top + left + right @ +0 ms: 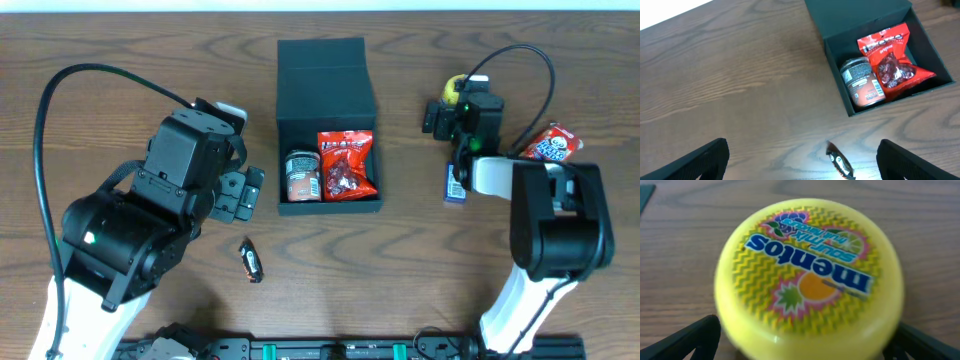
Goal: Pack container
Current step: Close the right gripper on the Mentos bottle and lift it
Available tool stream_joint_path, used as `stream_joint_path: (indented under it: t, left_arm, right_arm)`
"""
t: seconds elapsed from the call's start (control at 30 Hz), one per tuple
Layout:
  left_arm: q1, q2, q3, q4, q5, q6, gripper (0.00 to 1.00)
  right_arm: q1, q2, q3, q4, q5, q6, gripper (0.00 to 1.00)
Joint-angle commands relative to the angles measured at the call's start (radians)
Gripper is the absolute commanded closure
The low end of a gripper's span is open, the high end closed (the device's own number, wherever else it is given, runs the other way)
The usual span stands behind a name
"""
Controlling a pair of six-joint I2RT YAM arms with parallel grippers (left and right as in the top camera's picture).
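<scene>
Though the container [326,75] gapes, candy [251,261] lies outside.

Inside the dark teal-green cardboard container [325,80] a brown-labelled jar [302,175] is lying left of a red foil snack bag [346,165], with a round yellow plastic tub [807,275] sitting well apart to the right.

Your wooden table [120,50] and what sits on it

You have the open dark green box [327,75] at the middle. A small dark wrapped sweet [250,260] lies near its front left corner. Well to the right you will find a yellow sweet tin [807,275], a blue packet [454,185] and a red-and-white snack bag [553,143].
</scene>
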Motion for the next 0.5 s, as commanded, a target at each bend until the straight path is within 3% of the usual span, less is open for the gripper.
stream_joint_path:
  t: [0.0,0.27,0.47]
  left_arm:
    - [0.002,0.002,-0.005,0.002,-0.014,0.007,0.05]
    - [0.002,0.002,-0.005,0.002,-0.014,0.007,0.05]
    - [0.002,0.002,-0.005,0.000,-0.014,0.008,0.05]
  right_arm:
    - [-0.009,0.004,0.038,0.008,0.012,0.024,0.01]
    - [-0.013,0.004,0.044,0.003,0.075,0.024,0.01]
    - [-0.014,0.004,0.044,0.000,0.074,0.024,0.25]
